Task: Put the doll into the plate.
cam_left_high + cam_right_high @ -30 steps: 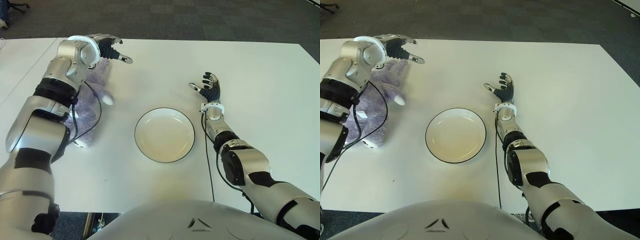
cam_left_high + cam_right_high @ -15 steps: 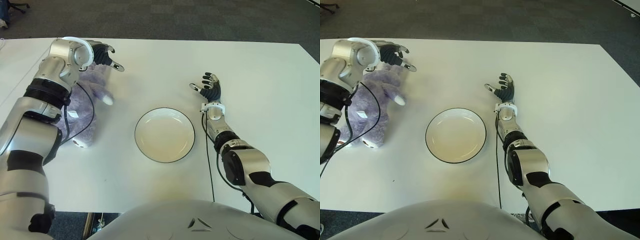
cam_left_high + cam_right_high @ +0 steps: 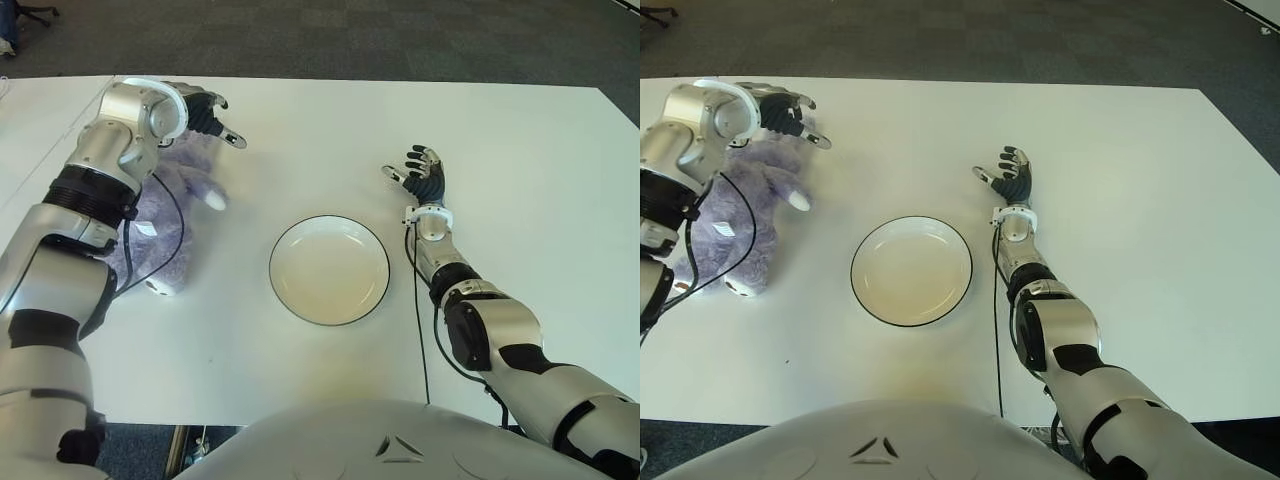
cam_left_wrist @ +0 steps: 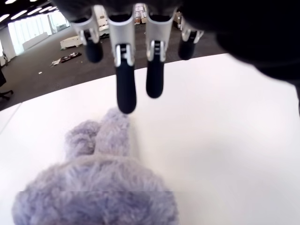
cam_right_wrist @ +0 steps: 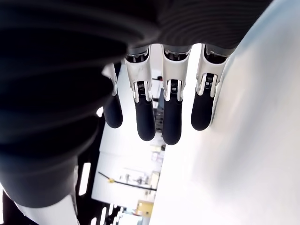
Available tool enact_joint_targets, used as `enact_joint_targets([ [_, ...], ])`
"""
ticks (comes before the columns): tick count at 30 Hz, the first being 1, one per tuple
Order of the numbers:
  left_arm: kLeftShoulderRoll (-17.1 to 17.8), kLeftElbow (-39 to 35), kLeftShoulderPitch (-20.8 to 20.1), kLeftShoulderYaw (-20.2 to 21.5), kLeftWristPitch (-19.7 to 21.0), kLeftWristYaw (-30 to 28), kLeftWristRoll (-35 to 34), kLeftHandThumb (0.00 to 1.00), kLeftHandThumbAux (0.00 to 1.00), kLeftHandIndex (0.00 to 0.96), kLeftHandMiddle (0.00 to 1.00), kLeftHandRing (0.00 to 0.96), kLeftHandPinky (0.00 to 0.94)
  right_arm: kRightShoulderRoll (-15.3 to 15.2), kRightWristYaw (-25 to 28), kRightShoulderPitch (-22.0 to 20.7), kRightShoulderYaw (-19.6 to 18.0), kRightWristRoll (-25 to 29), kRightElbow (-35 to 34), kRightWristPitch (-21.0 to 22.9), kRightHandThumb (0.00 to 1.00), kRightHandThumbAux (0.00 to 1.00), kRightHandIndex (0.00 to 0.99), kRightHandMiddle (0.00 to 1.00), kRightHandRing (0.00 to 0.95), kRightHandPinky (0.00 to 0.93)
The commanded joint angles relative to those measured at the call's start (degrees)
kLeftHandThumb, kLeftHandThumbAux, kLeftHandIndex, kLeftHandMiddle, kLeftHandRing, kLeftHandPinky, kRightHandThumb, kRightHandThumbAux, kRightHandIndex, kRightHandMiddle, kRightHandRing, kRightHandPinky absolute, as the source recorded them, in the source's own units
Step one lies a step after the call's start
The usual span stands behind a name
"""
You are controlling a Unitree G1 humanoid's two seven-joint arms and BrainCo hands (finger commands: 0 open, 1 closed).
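Purple doll (image 3: 735, 225) lay on the white table (image 3: 300, 380), left of the plate (image 3: 329, 269) and apart from it. Left hand (image 3: 205, 112) hovered over the doll's far end, fingers (image 4: 125, 84) spread and extended, holding nothing. Plate sat mid-table. Right hand (image 3: 420, 177) showed just right of the plate, fingers loosely open, gripping nothing.

No text, label, brand, number or sign can be read anywhere in these views

White table (image 3: 300, 380) — doll (image 3: 725, 225), plate (image 3: 329, 270)
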Motion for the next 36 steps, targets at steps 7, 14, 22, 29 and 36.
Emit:
enact_joint_targets([
  [7,1.0,-6.9,6.9,0.8,8.4,1.5,6.1,0.0,0.289,0.0,0.024,0.276,0.0,0.9,1.1,11.4,-1.6,1.8,6.6,4.3,0.093,0.802,0.213,0.269,0.28,0.282],
  [14,1.1,-9.5,8.5,1.2,11.8,1.9,8.3,0.0,0.293,0.0,0.0,0.246,0.0,0.7,1.3,11.4,-1.7,2.1,6.6,4.0,0.08,0.79,0.211,0.27,0.277,0.279],
  [22,2.0,-12.6,10.8,1.6,14.0,0.6,10.0,0.0,0.291,0.0,0.0,0.256,0.0,0.8,1.7,11.3,-2.1,2.4,6.6,4.2,0.072,0.784,0.2,0.259,0.272,0.277],
  [29,3.6,-16.2,14.3,3.1,15.0,0.1,10.5,0.0,0.286,0.0,0.0,0.26,0.0,1.0,2.3,11.3,-2.8,2.9,6.5,4.3,0.07,0.784,0.196,0.261,0.275,0.285],
  [36,5.3,-19.8,18.3,5.0,16.2,0.9,10.5,0.0,0.296,0.0,0.0,0.205,0.0,1.1,2.5,11.2,-3.4,2.9,6.6,4.4,0.065,0.781,0.192,0.257,0.27,0.272],
])
